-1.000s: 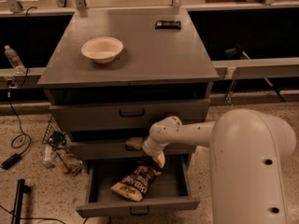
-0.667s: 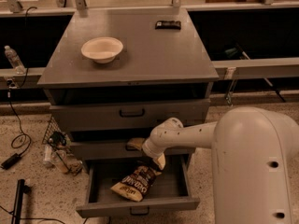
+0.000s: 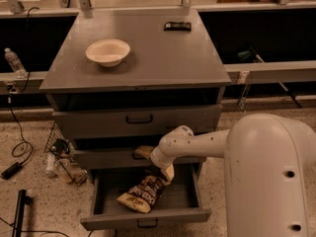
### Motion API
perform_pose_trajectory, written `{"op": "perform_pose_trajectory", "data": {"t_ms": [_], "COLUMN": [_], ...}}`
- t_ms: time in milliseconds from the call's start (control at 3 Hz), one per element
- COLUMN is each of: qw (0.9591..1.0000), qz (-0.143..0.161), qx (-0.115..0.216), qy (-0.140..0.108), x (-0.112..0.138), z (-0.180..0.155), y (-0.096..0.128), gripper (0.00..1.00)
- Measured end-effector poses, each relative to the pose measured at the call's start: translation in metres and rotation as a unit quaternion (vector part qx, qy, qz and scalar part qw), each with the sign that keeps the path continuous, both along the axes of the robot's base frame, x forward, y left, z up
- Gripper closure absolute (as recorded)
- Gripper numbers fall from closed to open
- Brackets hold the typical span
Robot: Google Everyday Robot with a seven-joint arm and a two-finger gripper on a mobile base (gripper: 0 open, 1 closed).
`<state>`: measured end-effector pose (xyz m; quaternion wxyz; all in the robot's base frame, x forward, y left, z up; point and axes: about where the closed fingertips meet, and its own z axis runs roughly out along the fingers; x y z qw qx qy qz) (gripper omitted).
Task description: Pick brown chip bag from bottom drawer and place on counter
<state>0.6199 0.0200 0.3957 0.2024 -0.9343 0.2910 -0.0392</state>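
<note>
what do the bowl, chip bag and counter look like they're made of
Bowl: likely paper or foam, with a matte cream surface and a thin rim.
Brown chip bag: crinkled plastic film, with a slight sheen on its folds.
Counter: flat matte grey, maybe painted metal or laminate; can't tell which.
The gripper is at the bag's upper end, over the open bottom drawer.

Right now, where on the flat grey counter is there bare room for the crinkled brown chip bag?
The counter is bare at its front and right, bordered by the white bowl at left and the small black bar at the back. The bottom drawer isn't crowded: gripper at the brown chip bag.
</note>
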Motion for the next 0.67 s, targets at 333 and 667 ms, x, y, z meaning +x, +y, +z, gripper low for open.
{"op": "perform_pose_trajectory", "data": {"t_ms": [333, 667], "qw": [0.9992, 0.9901], "qz": [-0.029, -0.099], "qx": [0.023, 0.038], "qy": [-0.013, -0.092], "x": [-0.010, -0.033], "z": [0.008, 0.066], "y": [-0.012, -0.103], "gripper": [0.00, 0.00]}}
